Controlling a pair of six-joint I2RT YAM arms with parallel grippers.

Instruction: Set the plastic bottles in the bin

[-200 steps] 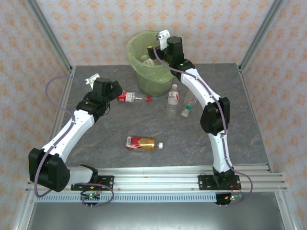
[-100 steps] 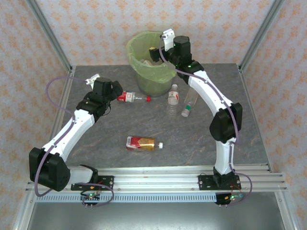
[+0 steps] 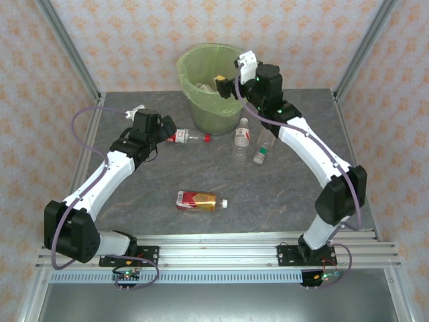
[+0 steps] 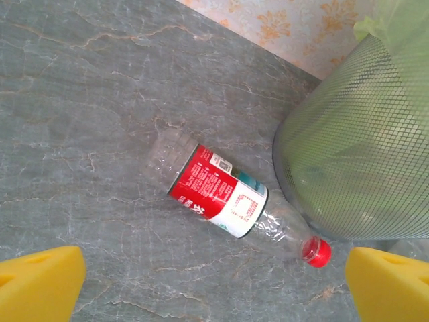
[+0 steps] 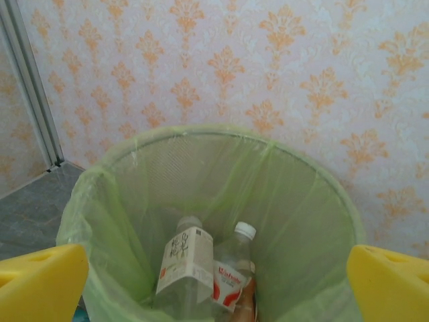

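The bin (image 3: 204,100), lined with a light green bag, stands at the back of the table. In the right wrist view two plastic bottles lie inside the bin (image 5: 295,201), one with a white label (image 5: 188,261) and one with a red-and-white label (image 5: 231,282). My right gripper (image 3: 226,84) hangs open over the bin's right rim, holding nothing. A red-capped bottle (image 4: 221,198) lies on the table beside the bin (image 4: 362,147). My left gripper (image 3: 169,129) is open just left of and above that bottle (image 3: 186,137).
A white-capped bottle (image 3: 242,137) lies at the front right of the bin. A green-capped one (image 3: 261,153) lies beside it. A red-and-gold bottle (image 3: 198,200) lies mid-table. Metal frame posts and papered walls close in the back and sides.
My right gripper has drawn back to the right from over the bin's middle to its right rim, its jaws widening. The left gripper has edged right toward the red-capped bottle.
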